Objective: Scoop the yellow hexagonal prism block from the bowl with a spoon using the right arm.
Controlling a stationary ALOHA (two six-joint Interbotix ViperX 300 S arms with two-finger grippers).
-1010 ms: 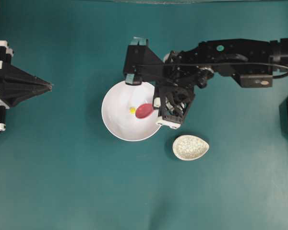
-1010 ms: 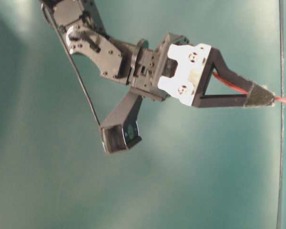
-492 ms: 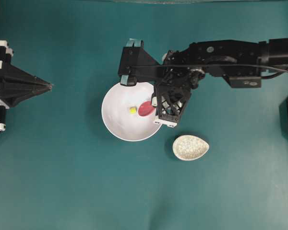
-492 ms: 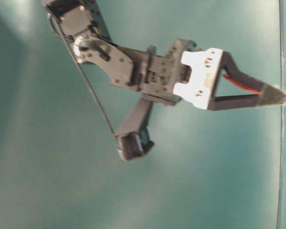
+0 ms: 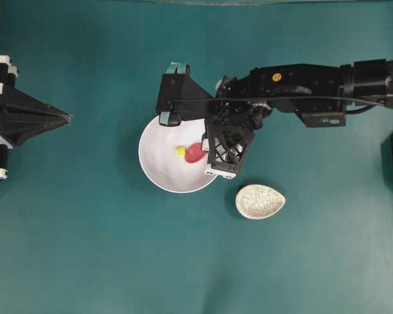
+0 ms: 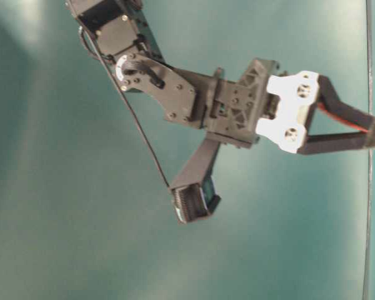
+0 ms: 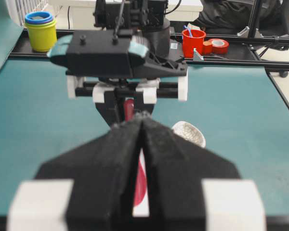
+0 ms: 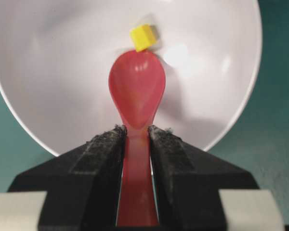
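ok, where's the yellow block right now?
Overhead view: yellow block sits inside the white bowl, near its middle, at the tip of the red spoon.

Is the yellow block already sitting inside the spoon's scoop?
No. In the right wrist view the yellow block lies on the bowl floor just past the tip of the spoon, whose scoop is empty.

Two black robot arms: the right arm [image 5: 301, 82] and the left arm [image 5: 13, 118]. Two grippers, right gripper [image 8: 136, 137] and left gripper [image 7: 142, 126]. One white bowl [image 5: 157, 167]. One pink-red spoon [image 8: 136, 91]. One yellow hexagonal prism block [image 8: 144, 37]. One speckled oval dish [image 5: 259, 201]. Beyond the table, one red cup [image 7: 195, 42], one yellow container [image 7: 40, 32], one red tape roll [image 7: 218, 45].
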